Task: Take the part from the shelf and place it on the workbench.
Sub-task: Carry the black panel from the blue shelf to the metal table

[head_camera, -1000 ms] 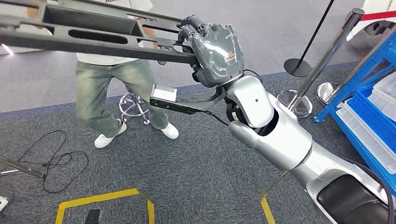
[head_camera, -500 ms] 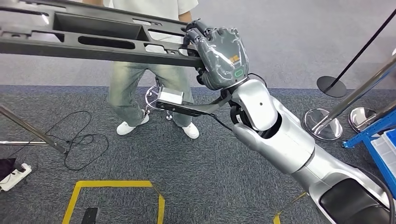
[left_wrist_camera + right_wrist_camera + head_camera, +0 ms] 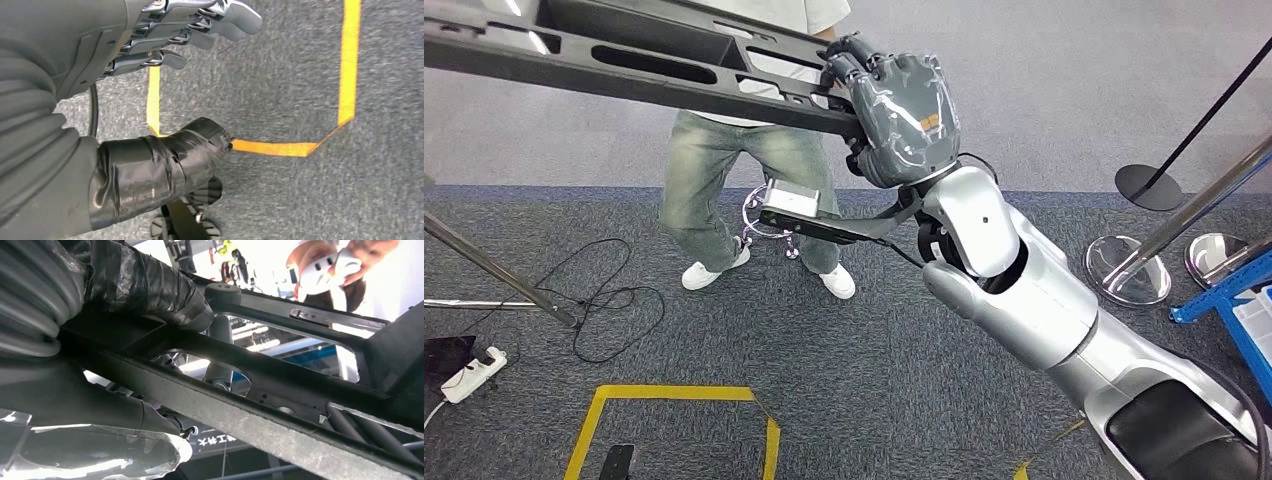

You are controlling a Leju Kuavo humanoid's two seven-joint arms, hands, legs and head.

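The part (image 3: 624, 65) is a long black frame with slots and openings, held up across the top of the head view. My right hand (image 3: 899, 115) grips its near end with the fingers wrapped over the rail. In the right wrist view the part (image 3: 280, 390) runs close across the picture, with the taped thumb (image 3: 150, 287) pressed on it. My left hand (image 3: 100, 75) hangs over the grey carpet, its fingers (image 3: 200, 25) apart and holding nothing.
A person in jeans (image 3: 714, 180) and white shoes stands just behind the part, beside a chrome stool base (image 3: 769, 215). Stanchion posts (image 3: 1194, 215) and a blue shelf (image 3: 1234, 300) are at the right. Yellow floor tape (image 3: 674, 395), a cable (image 3: 614, 290) and a slanted pole (image 3: 494, 270) lie left.
The whole picture has shifted as the camera turned away from the blue shelf. My right hand keeps its grip, and the part's far end sits slightly higher.
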